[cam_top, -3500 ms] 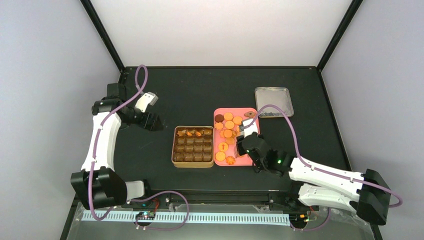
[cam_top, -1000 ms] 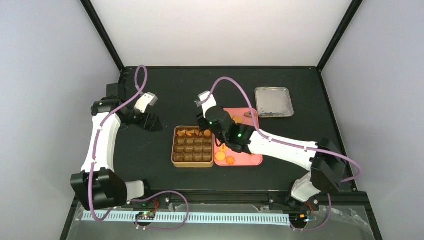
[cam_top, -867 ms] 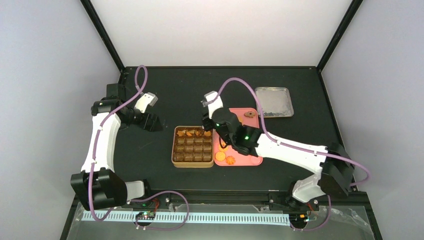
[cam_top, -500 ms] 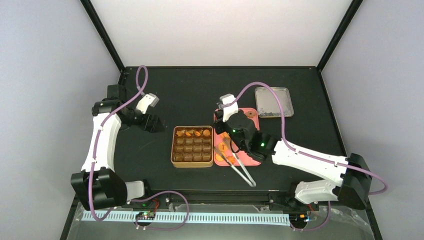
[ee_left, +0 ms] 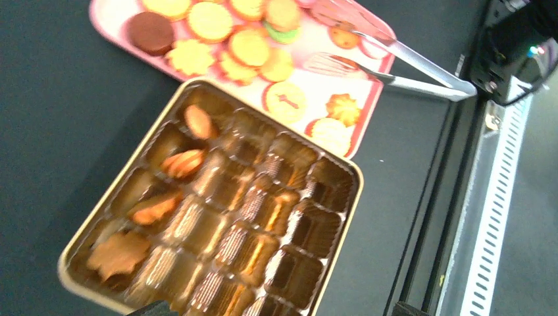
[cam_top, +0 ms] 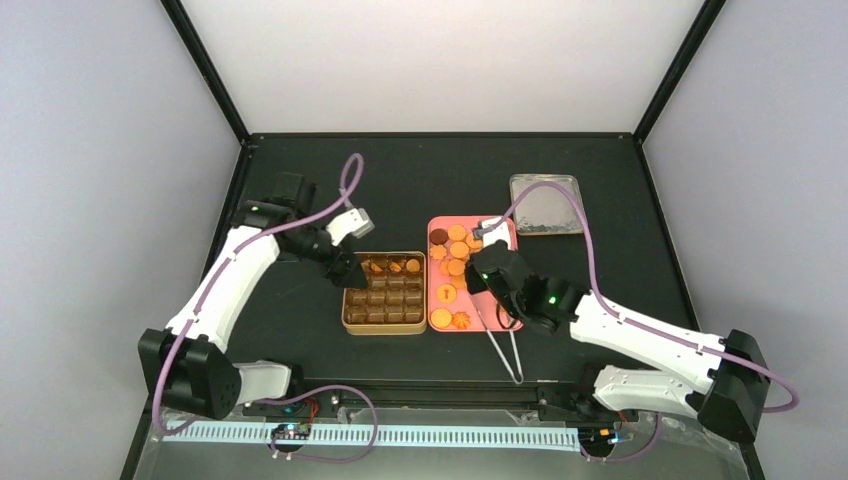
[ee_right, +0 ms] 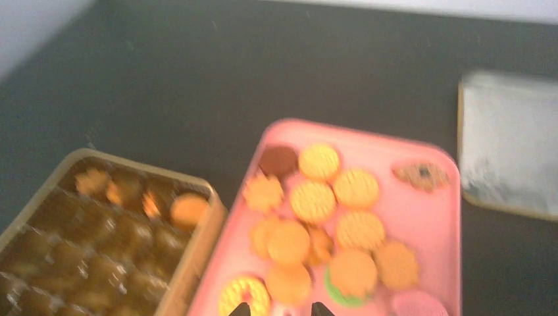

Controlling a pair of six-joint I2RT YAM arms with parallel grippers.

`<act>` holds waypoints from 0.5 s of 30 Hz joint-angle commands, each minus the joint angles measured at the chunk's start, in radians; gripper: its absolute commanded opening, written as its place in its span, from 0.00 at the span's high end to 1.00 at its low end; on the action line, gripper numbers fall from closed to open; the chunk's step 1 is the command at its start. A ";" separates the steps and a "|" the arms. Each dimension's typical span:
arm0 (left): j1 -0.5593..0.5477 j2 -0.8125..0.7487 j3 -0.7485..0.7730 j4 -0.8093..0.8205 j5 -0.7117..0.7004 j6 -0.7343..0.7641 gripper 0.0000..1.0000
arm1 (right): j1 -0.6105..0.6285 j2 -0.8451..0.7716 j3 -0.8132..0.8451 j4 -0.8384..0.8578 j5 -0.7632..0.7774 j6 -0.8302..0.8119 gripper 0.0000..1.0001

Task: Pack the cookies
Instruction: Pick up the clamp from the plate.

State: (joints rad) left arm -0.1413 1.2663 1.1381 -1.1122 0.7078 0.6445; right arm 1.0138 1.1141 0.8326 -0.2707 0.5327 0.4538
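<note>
Several cookies (cam_top: 456, 249) lie on the pink tray (cam_top: 452, 305), mostly round and orange, one dark brown (ee_right: 278, 158). A few cookies (ee_left: 183, 162) fill the back row of the gold tin (cam_top: 347, 325) of brown compartments. My left gripper (cam_top: 345, 268) hovers at the tin's back-left corner, open wide, with only its fingertips (ee_left: 154, 308) showing. Above the tray's middle, my right gripper (cam_top: 474, 280) is open with nothing between its tips (ee_right: 241, 308). Metal tongs (cam_top: 500, 340) lie loose, tips on the tray.
The tin's silver lid (cam_top: 546, 204) lies behind and to the right of the tray. The tongs' handle end (ee_left: 460, 89) points to the table's front edge. The right arm stretches across the front right.
My left arm swung from the far left to the tin. My right gripper drew back from the tin's back-right corner to above the tray. The tongs now lie uncovered.
</note>
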 commanded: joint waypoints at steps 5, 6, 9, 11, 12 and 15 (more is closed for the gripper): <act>-0.180 0.099 0.042 0.045 0.020 0.047 0.12 | -0.066 0.018 -0.079 -0.370 -0.145 0.271 0.70; -0.191 0.105 0.045 0.041 0.018 0.048 0.12 | -0.066 0.043 -0.077 -0.394 -0.139 0.289 0.70; -0.207 0.116 0.056 0.017 0.011 0.060 0.12 | -0.068 0.107 -0.069 -0.458 -0.117 0.335 0.70; -0.207 0.116 0.060 -0.003 -0.004 0.069 0.12 | -0.068 0.128 -0.076 -0.469 -0.111 0.355 0.70; -0.207 0.115 0.062 -0.013 -0.015 0.074 0.12 | -0.069 0.133 -0.082 -0.470 -0.114 0.364 0.70; -0.207 0.106 0.057 -0.035 -0.033 0.089 0.13 | -0.069 0.131 -0.110 -0.460 -0.130 0.383 0.70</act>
State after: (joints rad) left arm -0.3428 1.3811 1.1603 -1.1065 0.6975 0.6846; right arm 0.9493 1.2530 0.7513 -0.6884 0.4145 0.7673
